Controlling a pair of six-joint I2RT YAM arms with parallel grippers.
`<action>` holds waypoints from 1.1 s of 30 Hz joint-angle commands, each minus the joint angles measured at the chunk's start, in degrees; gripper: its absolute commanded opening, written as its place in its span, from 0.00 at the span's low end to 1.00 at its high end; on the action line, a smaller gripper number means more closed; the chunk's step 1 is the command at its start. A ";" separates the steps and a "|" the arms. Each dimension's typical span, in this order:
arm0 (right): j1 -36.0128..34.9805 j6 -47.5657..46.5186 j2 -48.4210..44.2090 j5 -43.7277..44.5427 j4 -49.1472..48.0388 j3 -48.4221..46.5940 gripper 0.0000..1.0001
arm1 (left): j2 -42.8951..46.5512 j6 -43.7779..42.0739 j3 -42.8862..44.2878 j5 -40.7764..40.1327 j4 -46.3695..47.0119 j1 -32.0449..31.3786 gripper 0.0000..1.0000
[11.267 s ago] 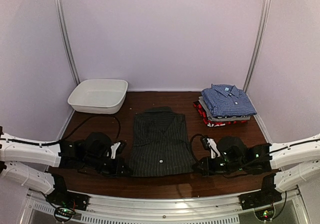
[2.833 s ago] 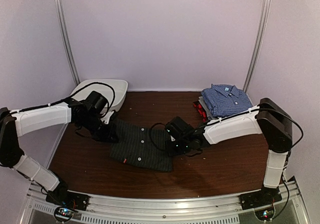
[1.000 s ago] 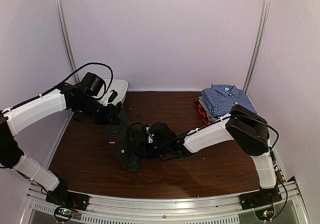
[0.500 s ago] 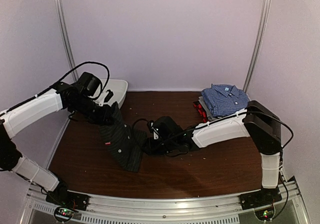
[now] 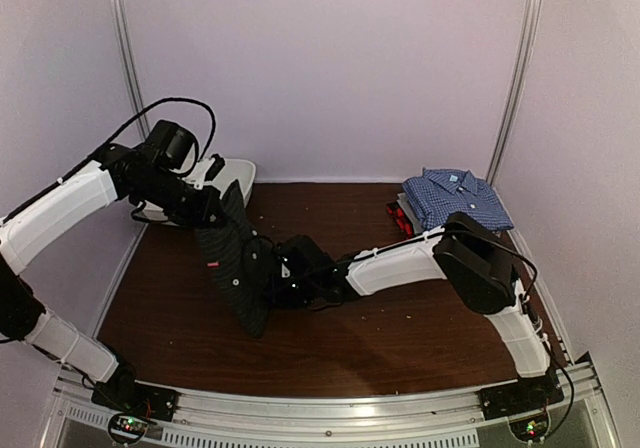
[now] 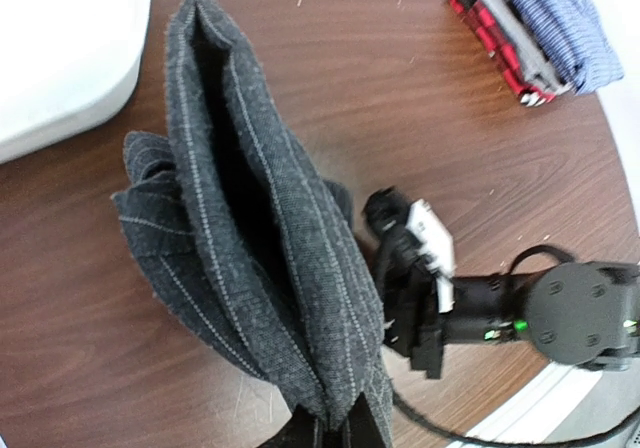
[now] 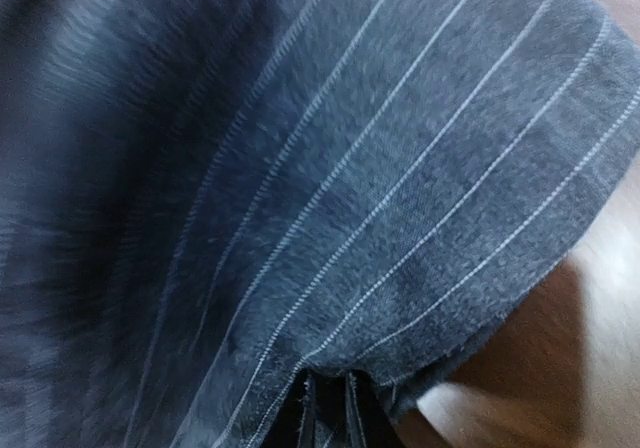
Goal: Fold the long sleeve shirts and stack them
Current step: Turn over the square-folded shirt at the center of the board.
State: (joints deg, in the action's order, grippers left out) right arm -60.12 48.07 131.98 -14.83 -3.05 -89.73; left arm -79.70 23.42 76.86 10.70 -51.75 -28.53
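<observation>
So at this point the folding looked done, and the step in hand was the carry-over to the pile. The pinstriped shirt (image 5: 236,266) was a narrow folded bundle hanging tilted. Its top end was up in the air at the left, and its lower end was down at the bench (image 5: 400,340), or maybe just above it, I couldn't tell. The left tool (image 6: 335,434) was clamped tight on one end of the bundle, with the layers hanging off it like a closed book. The right tool (image 7: 325,408) was shoved right up against the lower part. Its wrist view was basically all pinstripes, and the two fingers sat close together with the cloth edge pinched between them, so I read that as a grip too.

The stack (image 5: 448,213) was at the far right of the bench, well apart from the bundle, with the blue checked shirt (image 5: 455,196) on top and grey and red-black ones under it. The white tub (image 6: 60,58) was just behind the left arm at the far left.

My guess for the next move: both arms need to lift together and swing right without pulling apart, or the fold opens up. Then set it flat and square on the blue one and let go evenly. Thick layered cloth like that sags in the middle, so a lazy lift would probably drag it across the bench.
</observation>
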 commanded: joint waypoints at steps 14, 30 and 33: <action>1.71 2.32 1.53 -5.12 -10.40 -2.56 0.33 | -3.76 -1.43 1.75 12.85 8.84 0.50 0.00; 9.37 -0.88 -37.83 12.11 -4.87 27.95 0.45 | -8.81 6.67 0.21 13.07 17.41 -9.81 0.00; 12.54 -1.64 -46.80 14.10 -0.68 32.94 0.48 | -14.21 9.95 2.32 12.76 22.15 -14.69 0.00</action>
State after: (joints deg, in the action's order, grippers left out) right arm -51.18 48.62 94.39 -8.45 -12.03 -62.48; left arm -88.16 28.27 77.49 22.94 -39.07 -37.54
